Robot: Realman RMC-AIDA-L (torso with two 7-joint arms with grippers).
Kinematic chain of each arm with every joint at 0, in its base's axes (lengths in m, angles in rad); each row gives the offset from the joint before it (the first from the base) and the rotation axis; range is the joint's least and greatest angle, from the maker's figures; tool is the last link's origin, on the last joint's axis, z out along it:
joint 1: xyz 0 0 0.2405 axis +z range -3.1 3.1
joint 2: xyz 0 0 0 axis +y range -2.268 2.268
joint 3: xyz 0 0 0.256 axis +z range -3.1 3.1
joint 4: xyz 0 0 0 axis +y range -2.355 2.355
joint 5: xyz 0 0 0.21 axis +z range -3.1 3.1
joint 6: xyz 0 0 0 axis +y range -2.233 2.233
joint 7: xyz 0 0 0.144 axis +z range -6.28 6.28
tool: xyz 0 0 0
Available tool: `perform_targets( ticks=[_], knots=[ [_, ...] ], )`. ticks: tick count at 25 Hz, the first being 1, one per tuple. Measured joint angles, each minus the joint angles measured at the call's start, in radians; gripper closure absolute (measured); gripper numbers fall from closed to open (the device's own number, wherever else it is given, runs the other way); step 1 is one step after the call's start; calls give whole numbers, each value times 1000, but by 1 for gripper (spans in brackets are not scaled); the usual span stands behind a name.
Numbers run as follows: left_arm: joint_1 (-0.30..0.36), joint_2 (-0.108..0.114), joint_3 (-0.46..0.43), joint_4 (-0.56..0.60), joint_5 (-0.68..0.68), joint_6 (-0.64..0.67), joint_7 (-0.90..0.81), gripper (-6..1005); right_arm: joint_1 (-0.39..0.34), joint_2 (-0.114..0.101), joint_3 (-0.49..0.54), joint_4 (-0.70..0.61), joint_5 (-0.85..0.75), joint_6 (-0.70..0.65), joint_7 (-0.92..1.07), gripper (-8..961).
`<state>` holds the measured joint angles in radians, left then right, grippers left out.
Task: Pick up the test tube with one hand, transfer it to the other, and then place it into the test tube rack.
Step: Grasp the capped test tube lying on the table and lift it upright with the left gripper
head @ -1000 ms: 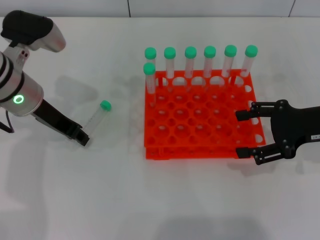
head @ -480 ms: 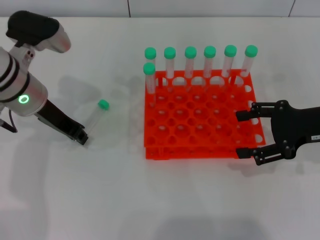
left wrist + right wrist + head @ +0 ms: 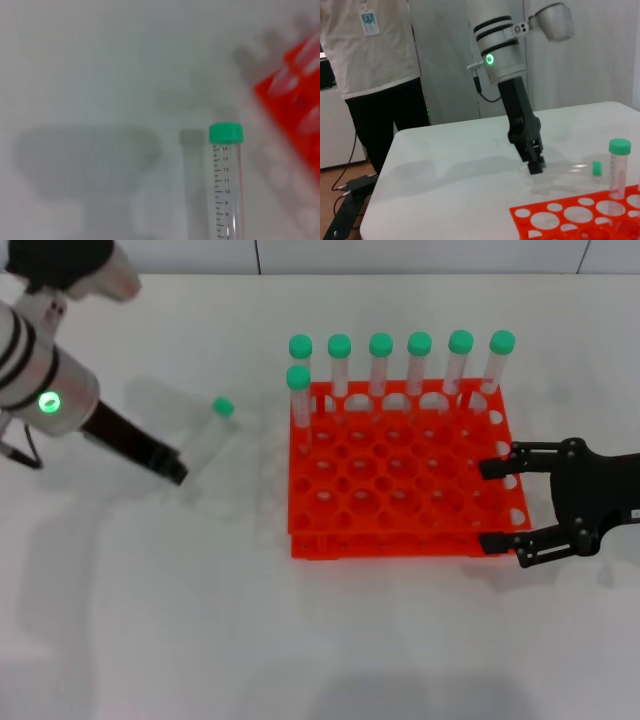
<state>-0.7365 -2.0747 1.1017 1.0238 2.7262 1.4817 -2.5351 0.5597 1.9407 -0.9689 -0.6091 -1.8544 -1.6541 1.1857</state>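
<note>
Left gripper (image 3: 176,469) clamps test tube (image 3: 207,430) by its base, cap free for handoff; right gripper (image 3: 502,506) waits wide beside rack (image 3: 400,540).

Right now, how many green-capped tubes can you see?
8. Seven stand in the rack: six along its back row, one at the back-left corner. One tube is in the left gripper.

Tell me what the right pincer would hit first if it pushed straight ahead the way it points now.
Probably the test tube rack. The right pincer is open and points at the rack's near side, its fingertips level with that edge in the head view. How high it hangs above the table is unclear, so it could also pass over the top tier.
</note>
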Motion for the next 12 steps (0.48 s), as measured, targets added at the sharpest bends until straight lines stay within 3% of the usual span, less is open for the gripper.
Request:
perform_targets(
  ticks=[7, 8, 12],
  knots=[
    [110, -3, -18, 255, -143, -39, 16, 796, -3, -3, 18, -3, 2, -13, -1, 84],
    [110, -3, -18, 255, -143, -39, 16, 796, -5, -3, 21, -5, 2, -13, -1, 84],
    [188, -4, -16, 296, -354, -189, 202, 796, -12, 1, 21, -13, 3, -14, -1, 84]
  ],
)
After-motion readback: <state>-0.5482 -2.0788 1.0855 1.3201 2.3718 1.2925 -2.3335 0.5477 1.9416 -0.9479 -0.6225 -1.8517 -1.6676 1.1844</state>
